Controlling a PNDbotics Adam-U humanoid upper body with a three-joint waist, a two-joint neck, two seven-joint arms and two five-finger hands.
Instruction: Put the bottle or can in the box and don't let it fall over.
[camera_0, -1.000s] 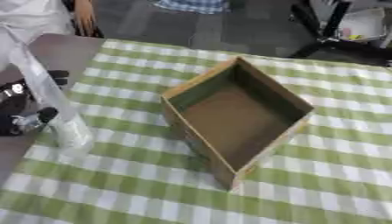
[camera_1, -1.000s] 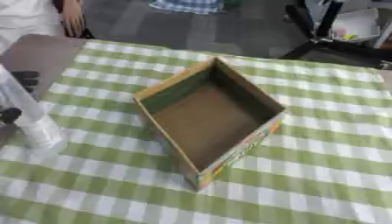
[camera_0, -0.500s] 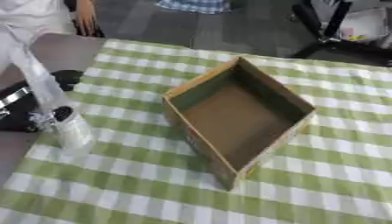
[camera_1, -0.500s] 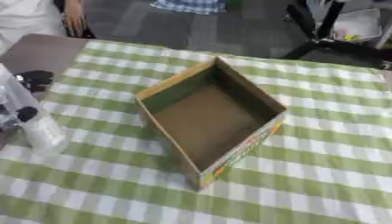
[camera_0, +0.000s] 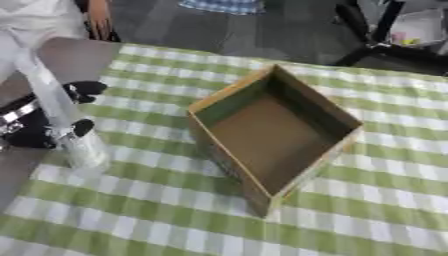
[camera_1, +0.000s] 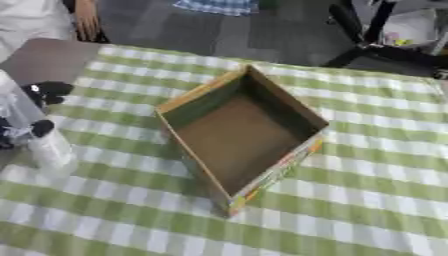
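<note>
Not yet gripped: bottle (camera_0: 72, 135) inside open left robot hand (camera_0: 39, 125)

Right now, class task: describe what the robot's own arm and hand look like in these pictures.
Only the left hand shows, at the left edge: black, with rounded black fingertips and a silver metal part on its body. No cables or markings can be made out. The right hand is out of view.

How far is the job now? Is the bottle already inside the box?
Not yet. The box is empty on the checked cloth. The left hand has its fingers open round the clear bottle, which stands upright at the cloth's left edge. Left to do: grip it, carry it over and set it upright inside.
</note>
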